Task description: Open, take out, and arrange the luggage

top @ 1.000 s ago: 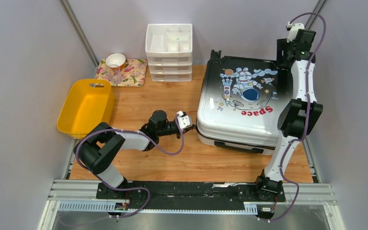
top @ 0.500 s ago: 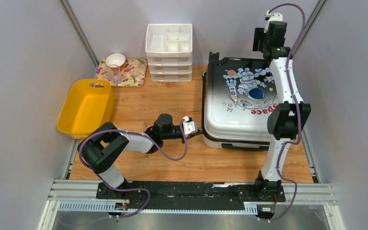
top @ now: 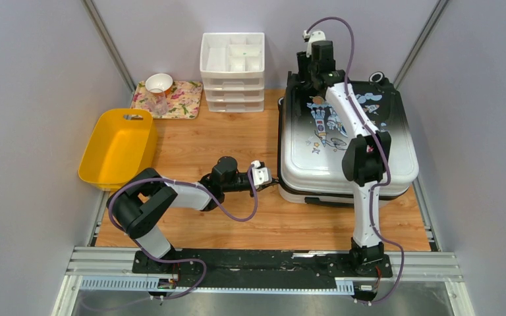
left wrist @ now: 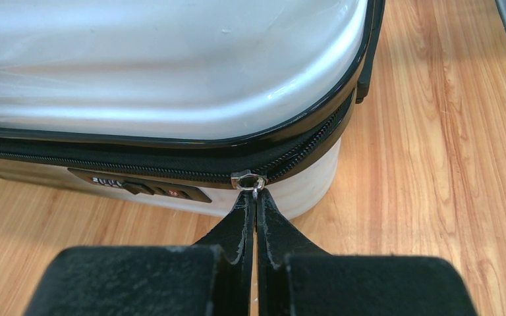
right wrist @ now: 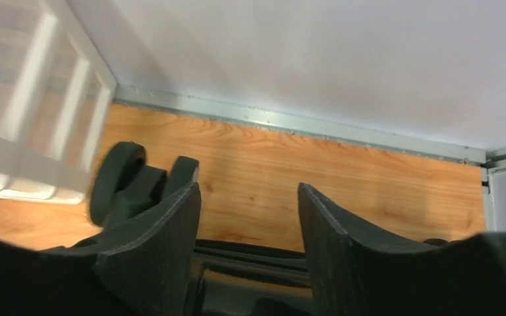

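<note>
Now | left tool (left wrist: pixel 256 199) pinches zipper pull (left wrist: pixel 257 185) | right tool (right wrist: pixel 249 201) apart, swung left over luggage (top: pixel 309 158)

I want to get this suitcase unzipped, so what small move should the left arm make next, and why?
Probably draw the zipper pull along its track around the corner of the luggage. The left gripper is pinched shut on that pull, the luggage lies closed, and the right gripper hangs open over its far edge, holding nothing.
</note>
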Motion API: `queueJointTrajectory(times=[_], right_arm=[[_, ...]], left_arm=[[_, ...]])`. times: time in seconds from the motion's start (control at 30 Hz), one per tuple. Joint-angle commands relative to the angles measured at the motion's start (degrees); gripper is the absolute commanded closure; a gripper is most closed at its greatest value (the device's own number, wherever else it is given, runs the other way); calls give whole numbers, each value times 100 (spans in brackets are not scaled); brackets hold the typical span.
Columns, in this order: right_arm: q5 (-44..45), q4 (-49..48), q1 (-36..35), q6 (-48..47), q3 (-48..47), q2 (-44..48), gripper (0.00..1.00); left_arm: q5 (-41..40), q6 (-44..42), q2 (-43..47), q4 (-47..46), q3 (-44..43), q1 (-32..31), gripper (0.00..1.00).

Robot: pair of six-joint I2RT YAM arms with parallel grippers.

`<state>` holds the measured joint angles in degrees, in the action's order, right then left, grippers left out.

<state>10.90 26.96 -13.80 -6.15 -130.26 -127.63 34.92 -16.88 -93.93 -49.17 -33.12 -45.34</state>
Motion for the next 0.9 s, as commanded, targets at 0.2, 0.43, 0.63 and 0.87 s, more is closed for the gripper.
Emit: queueJointTrajectory(times=[0.2,0.43,0.63,0.87], right_arm=[[-2141,810,115,-588,675,62,64],[-3900,1995,-87,-1080,1010,63,75],[-4823,2875,-315,-1572,1187,-51,80],[-5598,3789,-492,-2109,1766,212,89]], left_arm=[[226,-70,243,-252,-10,-142,100],[472,-324,130,-58,-106,631,100],[691,-772,-187,-119,-555,992,100],[1061,-1010,76,-364,-240,441,100]])
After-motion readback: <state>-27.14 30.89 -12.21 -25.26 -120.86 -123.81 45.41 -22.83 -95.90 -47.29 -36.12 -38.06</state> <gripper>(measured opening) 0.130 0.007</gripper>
